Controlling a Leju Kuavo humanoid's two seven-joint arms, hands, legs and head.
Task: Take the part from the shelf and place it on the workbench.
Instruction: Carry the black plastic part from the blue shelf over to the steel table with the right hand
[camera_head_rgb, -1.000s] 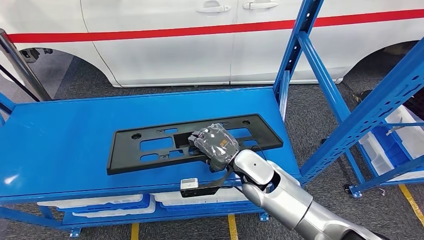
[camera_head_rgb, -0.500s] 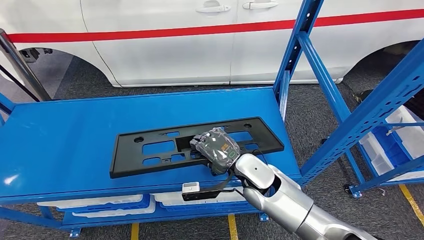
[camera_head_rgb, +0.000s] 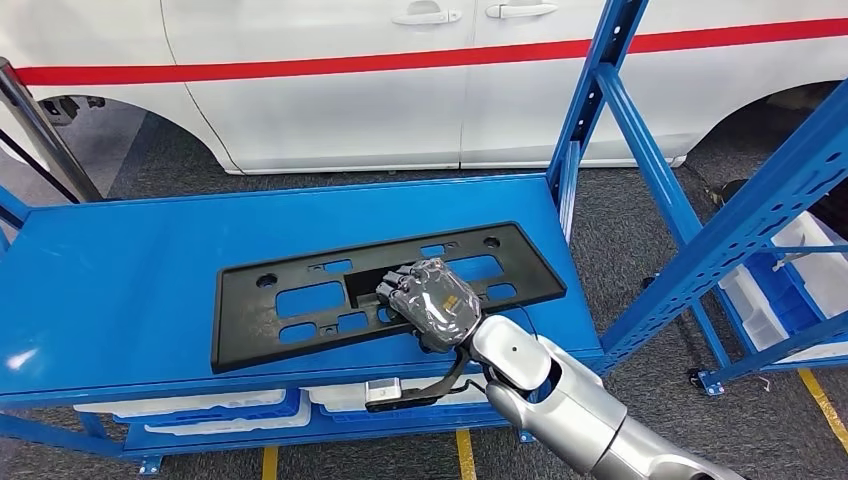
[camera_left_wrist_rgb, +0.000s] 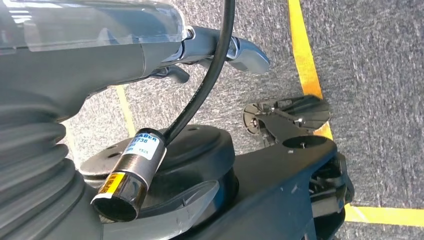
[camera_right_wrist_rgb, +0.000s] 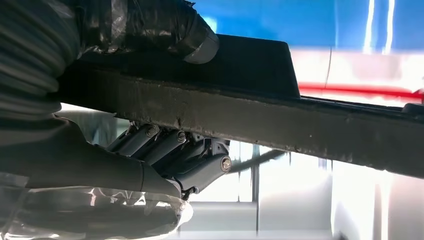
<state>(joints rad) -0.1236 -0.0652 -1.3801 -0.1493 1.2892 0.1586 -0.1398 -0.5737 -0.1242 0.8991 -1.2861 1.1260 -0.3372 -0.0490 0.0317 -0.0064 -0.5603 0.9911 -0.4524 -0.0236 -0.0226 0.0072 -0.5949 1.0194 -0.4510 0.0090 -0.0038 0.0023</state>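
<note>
Part (camera_head_rgb: 300, 305) gripped at its near edge by right robot hand (camera_head_rgb: 432, 300).

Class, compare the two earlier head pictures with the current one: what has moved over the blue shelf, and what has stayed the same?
The right robot hand still grips the black part at its near edge, fingers on top and thumb underneath. It has shifted the part slightly left, and its far edge now sits farther back on the shelf. The shelf, the blue frame and the white car have not moved.

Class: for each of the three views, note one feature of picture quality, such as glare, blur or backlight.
Head view: sharp, with faint glare on the blue shelf. Right wrist view: black part dark against a blown-out, blurred background. Left wrist view: near cable and floor reasonably sharp.
</note>
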